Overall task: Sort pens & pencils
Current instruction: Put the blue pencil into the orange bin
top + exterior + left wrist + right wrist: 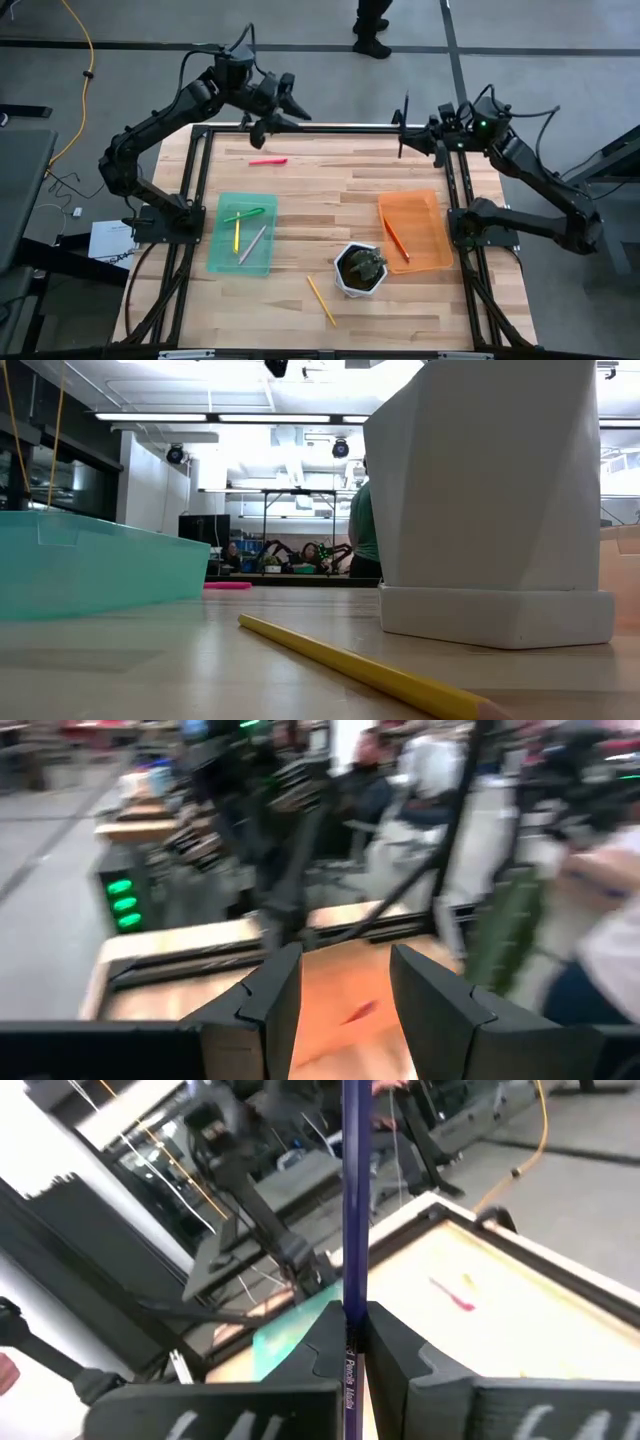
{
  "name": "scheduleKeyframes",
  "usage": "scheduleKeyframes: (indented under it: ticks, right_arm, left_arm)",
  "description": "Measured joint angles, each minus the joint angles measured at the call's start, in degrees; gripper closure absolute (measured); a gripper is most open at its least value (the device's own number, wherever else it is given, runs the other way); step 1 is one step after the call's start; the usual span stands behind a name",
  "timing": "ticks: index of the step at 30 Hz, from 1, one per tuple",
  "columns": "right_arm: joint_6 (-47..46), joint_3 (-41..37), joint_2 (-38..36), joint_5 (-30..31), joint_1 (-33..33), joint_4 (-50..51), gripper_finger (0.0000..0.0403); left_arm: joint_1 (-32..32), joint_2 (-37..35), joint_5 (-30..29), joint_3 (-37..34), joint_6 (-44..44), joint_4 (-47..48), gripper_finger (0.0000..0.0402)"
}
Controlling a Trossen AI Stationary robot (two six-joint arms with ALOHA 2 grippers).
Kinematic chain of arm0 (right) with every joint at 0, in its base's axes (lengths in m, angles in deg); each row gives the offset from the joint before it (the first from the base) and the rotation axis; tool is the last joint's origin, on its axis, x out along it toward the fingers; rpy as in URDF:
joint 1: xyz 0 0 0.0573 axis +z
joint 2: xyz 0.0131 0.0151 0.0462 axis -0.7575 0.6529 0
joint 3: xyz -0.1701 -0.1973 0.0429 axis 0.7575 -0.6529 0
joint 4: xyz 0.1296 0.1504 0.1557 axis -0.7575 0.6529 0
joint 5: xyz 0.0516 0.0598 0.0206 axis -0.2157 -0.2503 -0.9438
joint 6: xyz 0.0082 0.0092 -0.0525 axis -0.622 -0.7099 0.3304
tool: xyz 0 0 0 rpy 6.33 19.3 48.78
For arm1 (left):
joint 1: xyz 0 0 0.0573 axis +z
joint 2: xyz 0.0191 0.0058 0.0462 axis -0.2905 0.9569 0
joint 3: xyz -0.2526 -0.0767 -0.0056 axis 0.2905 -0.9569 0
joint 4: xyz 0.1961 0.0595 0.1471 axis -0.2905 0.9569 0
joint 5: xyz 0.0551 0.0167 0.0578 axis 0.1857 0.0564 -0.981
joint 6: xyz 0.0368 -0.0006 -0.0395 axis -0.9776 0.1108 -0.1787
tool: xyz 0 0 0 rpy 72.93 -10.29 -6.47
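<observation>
My right gripper (409,137) hangs over the table's far right corner, shut on a dark pencil (402,118). My left gripper (272,112) is open above the far edge on the left, with nothing between its fingers (270,995). A pink pen (268,161) lies flat on the table near the far edge. The green tray (243,233) holds a green, a yellow and a grey pen. An orange pencil (396,240) lies in the orange tray (415,230). A yellow pencil (350,665) lies flat on the table toward the near edge. My right gripper pinches the dark pencil's shaft (354,1305) between its two fingers, closer to one end than to the middle. The fingers come in about level from the table's right and lie across the pencil. The longer part of the pencil (355,1200) sticks out past the fingers, and the whole pencil is clear of the table.
A white pot (360,268) with a plant stands between the two trays, near the yellow pencil. A black frame (330,128) borders the table's far edge and sides. A person's feet (372,40) show on the floor beyond the far edge.
</observation>
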Motion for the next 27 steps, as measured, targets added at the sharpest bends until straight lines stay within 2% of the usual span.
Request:
scheduleKeyframes:
  ticks: [4, 8, 22, 27]
  right_arm:
    - [0.29, -0.02, -1.61, 0.1, 0.0, 4.59, 0.04]
    - [0.48, 0.0, -3.24, 0.13, 0.0, 8.03, 0.04]
    - [0.52, -0.02, -8.39, 3.95, 0.04, 19.14, 0.04]
    - [-0.94, -2.11, -10.69, 4.24, 0.04, 19.77, 0.04]
  left_arm:
    - [0.0, 0.0, 6.04, 0.0, 1.49, -0.07, 0.0261]
    - [0.0, 0.0, 8.57, 0.0, 2.51, -0.07, 0.0261]
    - [0.0, 0.02, 7.94, 0.0, 1.61, 0.67, 0.0261]
    - [0.0, 0.02, 6.43, 0.0, -0.96, 3.58, 0.0261]
